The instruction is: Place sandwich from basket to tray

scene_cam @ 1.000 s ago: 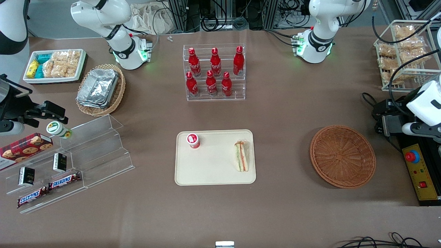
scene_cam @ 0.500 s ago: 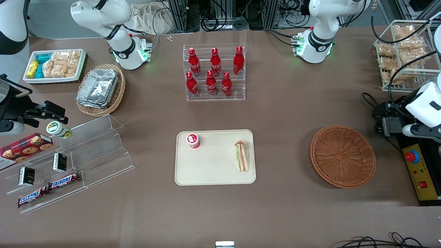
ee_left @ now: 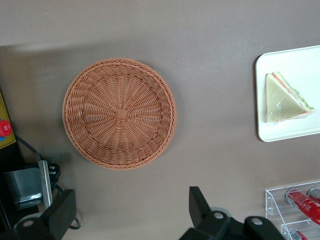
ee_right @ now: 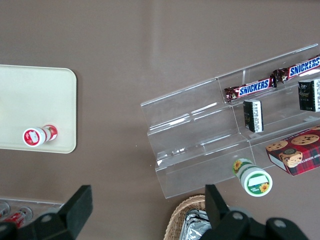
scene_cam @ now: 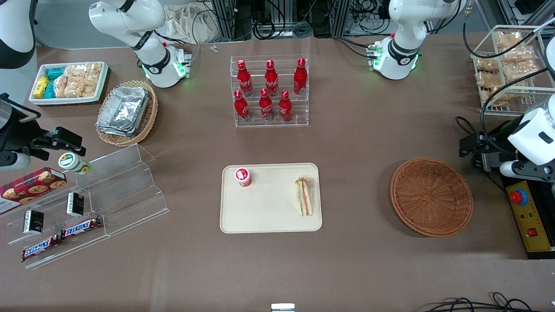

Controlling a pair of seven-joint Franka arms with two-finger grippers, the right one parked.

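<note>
The sandwich (scene_cam: 304,197) (ee_left: 287,97), a white wedge with orange and green layers, lies on the cream tray (scene_cam: 264,212) (ee_left: 280,131) by the short edge toward the working arm's end. The reddish-brown wicker basket (scene_cam: 431,196) (ee_left: 119,113) sits on the table with nothing in it, toward the working arm's end from the tray. My left gripper (scene_cam: 470,148) (ee_left: 131,200) hangs above the table just past the basket's rim, a little farther from the front camera. It is open, with nothing between its fingers.
A small red-capped bottle (scene_cam: 243,177) (ee_right: 37,135) stands on the tray. A clear rack of red cola bottles (scene_cam: 269,91) is farther from the front camera. A yellow control box (scene_cam: 527,216) and a wire rack of snacks (scene_cam: 507,65) flank the working arm.
My left gripper has edged slightly toward the basket's rim and the wrist has sunk a little. The sandwich, tray and basket have not moved.
</note>
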